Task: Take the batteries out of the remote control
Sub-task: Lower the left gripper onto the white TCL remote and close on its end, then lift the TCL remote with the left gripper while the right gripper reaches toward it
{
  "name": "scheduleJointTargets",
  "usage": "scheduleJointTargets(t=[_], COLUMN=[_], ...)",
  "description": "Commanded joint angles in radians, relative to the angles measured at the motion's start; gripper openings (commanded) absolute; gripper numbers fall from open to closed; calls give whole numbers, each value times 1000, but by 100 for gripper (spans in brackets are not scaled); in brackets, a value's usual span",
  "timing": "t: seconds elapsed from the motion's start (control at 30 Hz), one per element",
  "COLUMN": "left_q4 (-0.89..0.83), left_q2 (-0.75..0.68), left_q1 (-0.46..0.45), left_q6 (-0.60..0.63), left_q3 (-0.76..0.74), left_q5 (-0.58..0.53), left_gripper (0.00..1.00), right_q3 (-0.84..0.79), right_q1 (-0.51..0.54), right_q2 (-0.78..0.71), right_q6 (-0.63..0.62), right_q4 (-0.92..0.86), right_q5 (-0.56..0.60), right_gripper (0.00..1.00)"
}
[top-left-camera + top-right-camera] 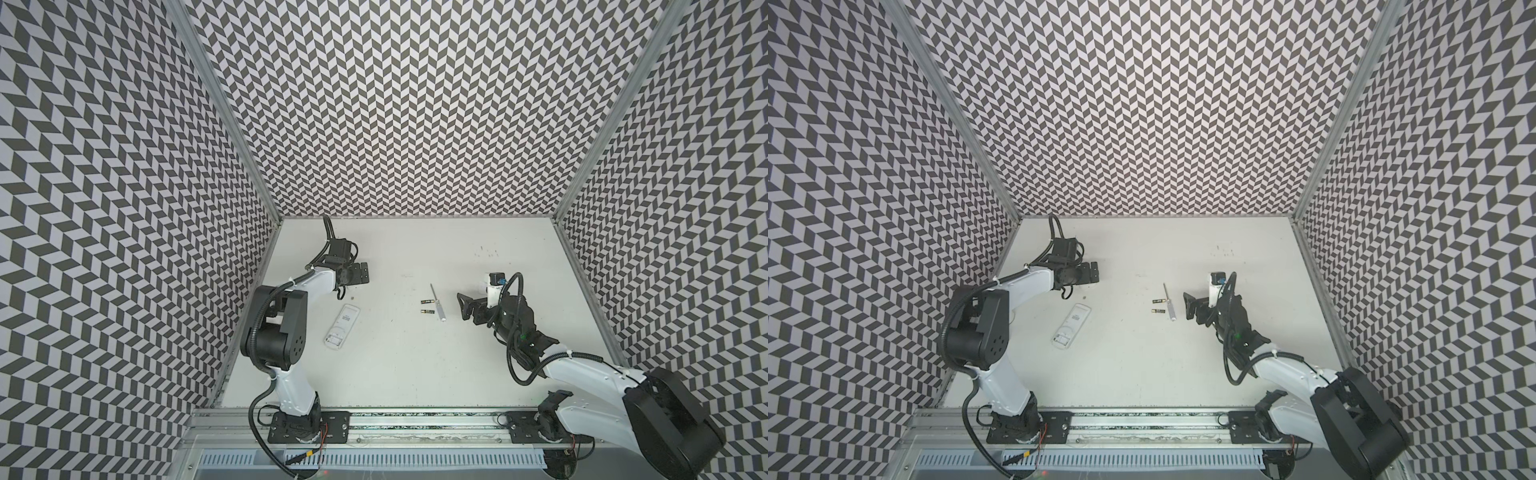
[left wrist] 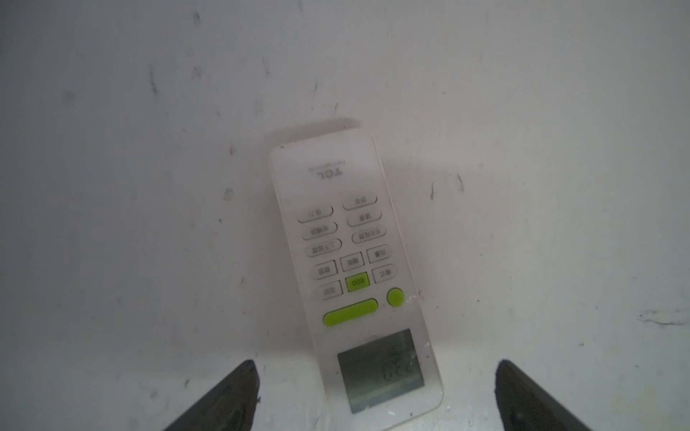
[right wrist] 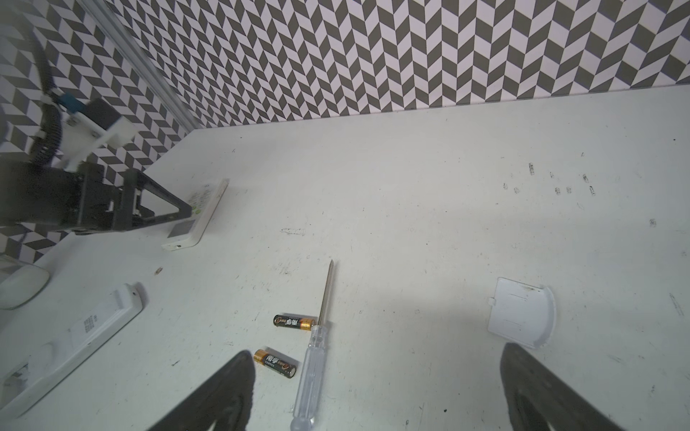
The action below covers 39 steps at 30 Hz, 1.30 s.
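Face-down remote [image 1: 340,330]: on the bench [image 1: 399,374], left of centre. Its long axis runs near-left to far-right, and the battery bay at its near end is uncovered (I cannot tell whether anything sits in it).
My left fingers [image 1: 359,273]: spread wide and holding nothing, beyond that remote's far end.
Face-up remote [image 2: 354,276]: right under my left fingers, with its display end between them. Its long axis points straight away from my wrist, so a squeeze would land across its narrow width. I cannot tell whether I touch it.
Batteries: two black cells with gold ends lie out at the centre, the far battery [image 1: 424,301] and the near battery [image 1: 424,311]. Each lies left-to-right, just left of the screwdriver [image 1: 437,305].
My right fingers [image 1: 464,308]: spread and empty, just right of the screwdriver, so this arm is the nearer to those loose cells.
Next move: I judge it turns on the face-up remote. Its display shows digits, so cells are probably inside. Its door would be underneath, so it needs turning over, and my left arm is the nearer.
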Motion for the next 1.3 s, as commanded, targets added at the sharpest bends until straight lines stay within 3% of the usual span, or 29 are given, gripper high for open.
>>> scheduleJointTargets(t=[0.0,0.23,0.47,0.87,0.93,1.07,1.27], left_q4=[14,32,37,47,46,96,123], left_q2=[30,51,50,62,42,-21,-174], left_q1=[-30,-37,-24,-22,-21,-30,-39], left_q6=[-49,-66,-67,-49,-30,16,94], left_q3=[-1,-29,-37,-45,-40,-67,-100], left_q5=[-59,-73,-59,3,23,130,189], left_gripper=[95,92,79,39,37,28,28], right_q3=[-6,-3,13,-19,1,-50,-31], right_q1=[-2,-2,-2,-2,-2,-2,3], right_q2=[-19,-5,-3,-15,-37,-81,-146], right_q6=[-7,-5,-23,-25,-57,-140,-213], right_q4=[20,30,17,51,5,94,73], right_q5=[-26,-46,-36,-39,-56,-108,-169], right_gripper=[100,99,99,99,99,98,95])
